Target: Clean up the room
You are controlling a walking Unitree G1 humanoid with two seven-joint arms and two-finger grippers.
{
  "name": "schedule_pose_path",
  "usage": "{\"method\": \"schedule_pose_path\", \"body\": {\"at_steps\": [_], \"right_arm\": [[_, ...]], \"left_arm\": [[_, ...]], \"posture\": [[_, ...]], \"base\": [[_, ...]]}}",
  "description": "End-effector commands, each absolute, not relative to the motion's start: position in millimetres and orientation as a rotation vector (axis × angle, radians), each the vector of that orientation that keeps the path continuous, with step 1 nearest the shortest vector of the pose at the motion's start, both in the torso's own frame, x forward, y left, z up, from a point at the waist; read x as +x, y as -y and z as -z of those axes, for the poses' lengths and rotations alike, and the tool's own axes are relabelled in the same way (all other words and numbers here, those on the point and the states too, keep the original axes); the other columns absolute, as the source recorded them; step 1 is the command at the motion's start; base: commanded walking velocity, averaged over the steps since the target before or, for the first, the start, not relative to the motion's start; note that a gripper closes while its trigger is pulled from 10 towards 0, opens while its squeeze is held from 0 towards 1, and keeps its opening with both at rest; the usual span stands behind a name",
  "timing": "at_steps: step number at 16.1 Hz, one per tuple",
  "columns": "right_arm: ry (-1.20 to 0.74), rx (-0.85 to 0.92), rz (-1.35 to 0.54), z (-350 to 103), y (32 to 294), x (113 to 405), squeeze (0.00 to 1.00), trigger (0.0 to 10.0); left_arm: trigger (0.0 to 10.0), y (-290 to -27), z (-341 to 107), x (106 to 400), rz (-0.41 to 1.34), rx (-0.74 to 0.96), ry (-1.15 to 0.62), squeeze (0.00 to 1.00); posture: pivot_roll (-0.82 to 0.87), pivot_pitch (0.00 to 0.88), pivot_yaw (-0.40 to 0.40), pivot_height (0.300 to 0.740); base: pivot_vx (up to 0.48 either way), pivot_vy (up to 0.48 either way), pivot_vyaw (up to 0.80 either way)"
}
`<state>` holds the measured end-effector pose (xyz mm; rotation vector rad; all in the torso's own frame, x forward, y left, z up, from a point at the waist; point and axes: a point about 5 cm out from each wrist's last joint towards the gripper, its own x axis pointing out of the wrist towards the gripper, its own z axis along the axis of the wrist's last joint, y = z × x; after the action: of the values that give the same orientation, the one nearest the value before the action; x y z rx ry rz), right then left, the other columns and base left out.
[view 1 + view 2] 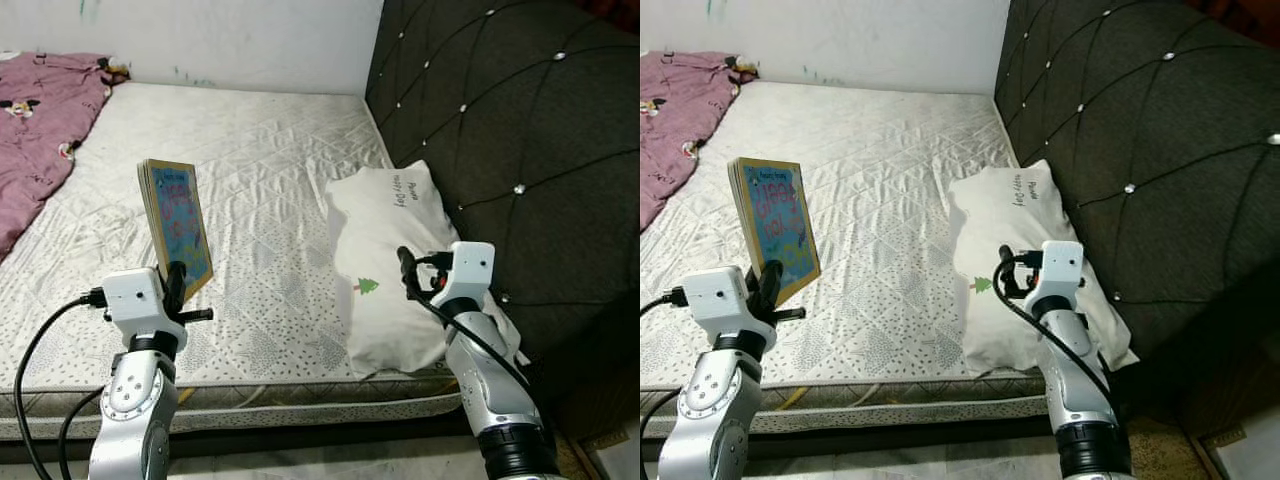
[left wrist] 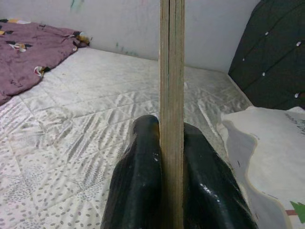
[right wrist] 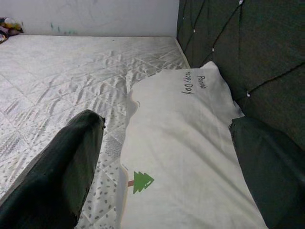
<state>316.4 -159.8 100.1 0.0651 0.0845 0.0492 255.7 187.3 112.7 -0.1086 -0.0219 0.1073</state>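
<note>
I see the left gripper (image 2: 171, 191) clamping an upright book (image 1: 176, 225) at its lower edge, above the mattress (image 1: 270, 200). The right gripper (image 3: 176, 162) hovers with its 2 fingers spread over the white pillow (image 1: 390, 265). Farther back lies a purple blanket (image 1: 40, 130).
</note>
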Motion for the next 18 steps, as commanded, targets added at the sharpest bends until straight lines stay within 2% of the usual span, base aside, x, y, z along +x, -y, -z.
{"method": "schedule_pose_path", "body": {"at_steps": [1,11,18], "right_arm": [[-0.075,0.062,-0.057,-102.4,160.9,319.3,0.00,10.0],[-0.070,0.054,-0.082,-102.3,155.4,321.8,0.00,10.0],[-0.068,0.051,-0.081,-101.2,155.1,321.5,0.00,10.0]], "left_arm": [[10.0,-186.3,-127.2,257.5,-0.104,-0.107,0.084,0.00],[10.0,-187.6,-130.8,260.1,-0.111,-0.090,0.097,0.00],[10.0,-182.9,-128.9,259.5,-0.109,-0.092,0.089,0.00]], "posture": [[0.03,0.032,-0.069,0.740],[0.03,0.039,-0.068,0.740],[0.03,0.055,-0.068,0.655]], "base": [[0.000,0.000,0.00],[0.000,0.000,0.00],[0.000,0.000,0.00]]}}
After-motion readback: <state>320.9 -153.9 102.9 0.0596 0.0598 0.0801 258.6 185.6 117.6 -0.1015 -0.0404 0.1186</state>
